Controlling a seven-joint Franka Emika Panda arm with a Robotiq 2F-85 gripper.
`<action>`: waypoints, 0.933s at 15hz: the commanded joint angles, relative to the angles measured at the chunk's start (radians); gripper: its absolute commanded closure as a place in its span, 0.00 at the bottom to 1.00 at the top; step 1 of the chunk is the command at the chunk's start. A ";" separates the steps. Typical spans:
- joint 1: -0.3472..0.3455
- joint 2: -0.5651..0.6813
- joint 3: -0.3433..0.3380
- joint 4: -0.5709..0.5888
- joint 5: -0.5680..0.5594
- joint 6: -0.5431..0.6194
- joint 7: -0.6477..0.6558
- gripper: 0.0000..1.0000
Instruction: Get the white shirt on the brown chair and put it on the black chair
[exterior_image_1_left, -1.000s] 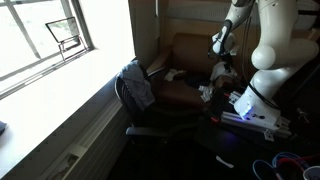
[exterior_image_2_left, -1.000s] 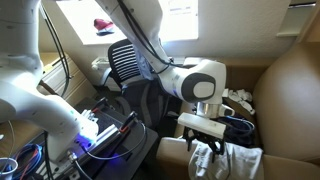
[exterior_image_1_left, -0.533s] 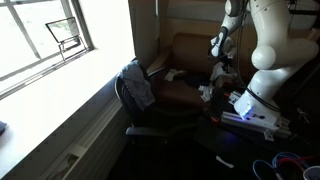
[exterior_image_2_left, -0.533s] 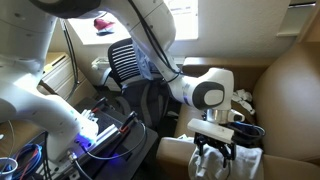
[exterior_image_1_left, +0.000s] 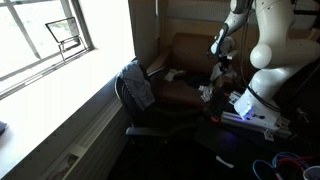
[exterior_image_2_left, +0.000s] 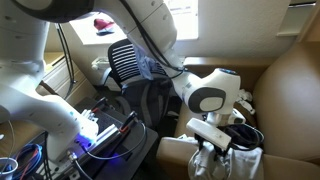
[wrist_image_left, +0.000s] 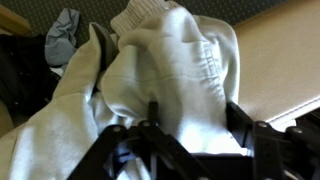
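The white shirt (wrist_image_left: 175, 70) lies crumpled on the brown chair (wrist_image_left: 285, 50) and fills the wrist view. It also shows in an exterior view (exterior_image_2_left: 247, 160) over the chair's armrest. My gripper (wrist_image_left: 192, 118) is low over the shirt, its two black fingers spread apart with a fold of white cloth between them. It also shows in both exterior views (exterior_image_2_left: 216, 152) (exterior_image_1_left: 218, 62). The black chair (exterior_image_1_left: 130, 100) (exterior_image_2_left: 128, 62) stands near the window with a grey-blue cloth (exterior_image_1_left: 138, 82) draped over its back.
A grey garment (wrist_image_left: 62, 32) lies beyond the shirt. The robot's base with cables and a blue light (exterior_image_2_left: 95, 130) stands beside the black chair. A window sill (exterior_image_1_left: 60, 90) runs along the wall. Coloured cables (exterior_image_1_left: 285, 165) lie by the robot's base.
My gripper has moved sideways and down over the brown chair's armrest, onto the white shirt. The shirt and both chairs have not moved.
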 joint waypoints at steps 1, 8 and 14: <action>-0.024 0.018 0.018 0.007 0.021 0.040 -0.005 0.61; 0.059 -0.046 0.031 -0.007 0.010 -0.024 0.039 1.00; 0.097 -0.310 0.166 -0.249 0.110 0.159 -0.012 0.98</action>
